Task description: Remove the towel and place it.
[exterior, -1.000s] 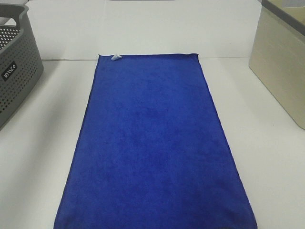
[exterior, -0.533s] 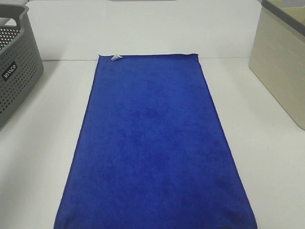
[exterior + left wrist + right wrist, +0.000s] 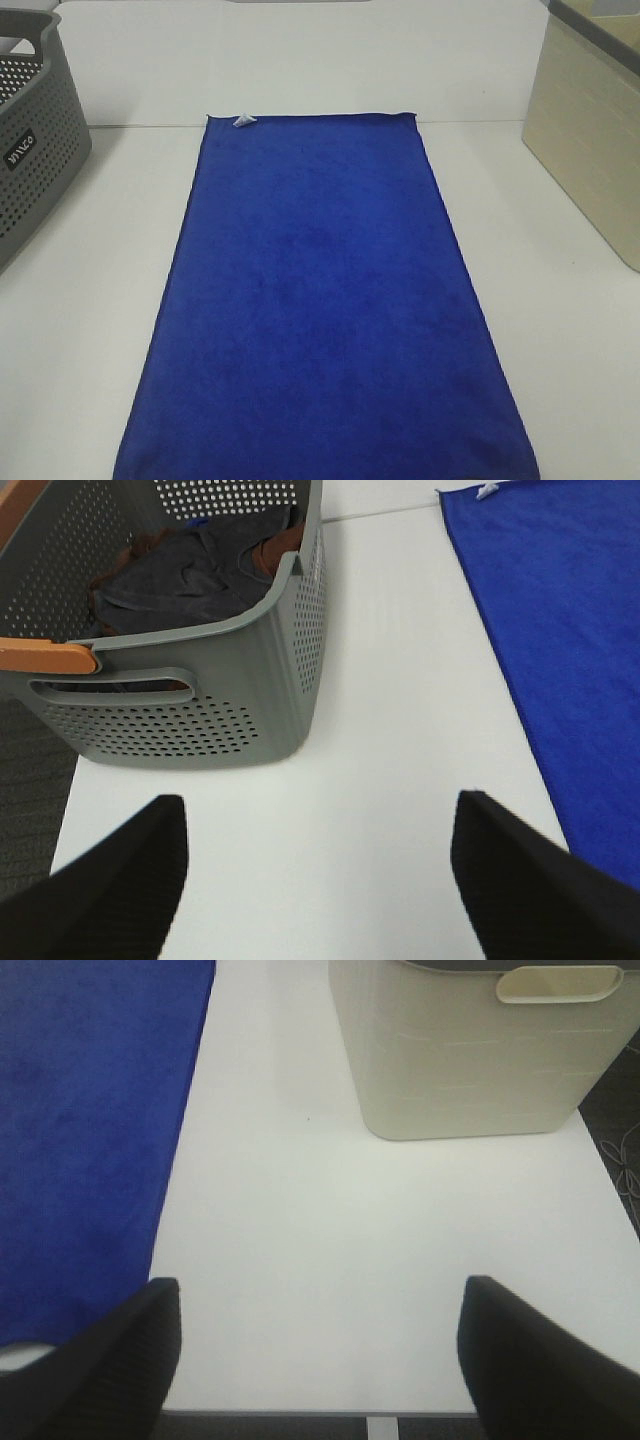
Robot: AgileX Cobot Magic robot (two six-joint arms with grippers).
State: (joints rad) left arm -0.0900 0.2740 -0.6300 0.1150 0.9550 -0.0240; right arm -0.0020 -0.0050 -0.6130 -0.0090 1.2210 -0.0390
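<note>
I see the towel [image 3: 325, 310] flat on the bench [image 3: 560, 340], center frame, grey basket [image 3: 35, 140] upper left, beige bin [image 3: 590, 130] upper right. Both fingers, L [image 3: 318, 880] & R [image 3: 320, 1360], wide open, holding nothing.

The towel [image 3: 325, 300] runs off the exterior view's bottom edge (near corners unseen). Both side bins, grey basket [image 3: 35, 140] and beige bin [image 3: 590, 140], are cropped.

Royal-blue towel [image 3: 325, 310], perforated grey basket [image 3: 190, 670], beige bin [image 3: 470, 1050]
</note>
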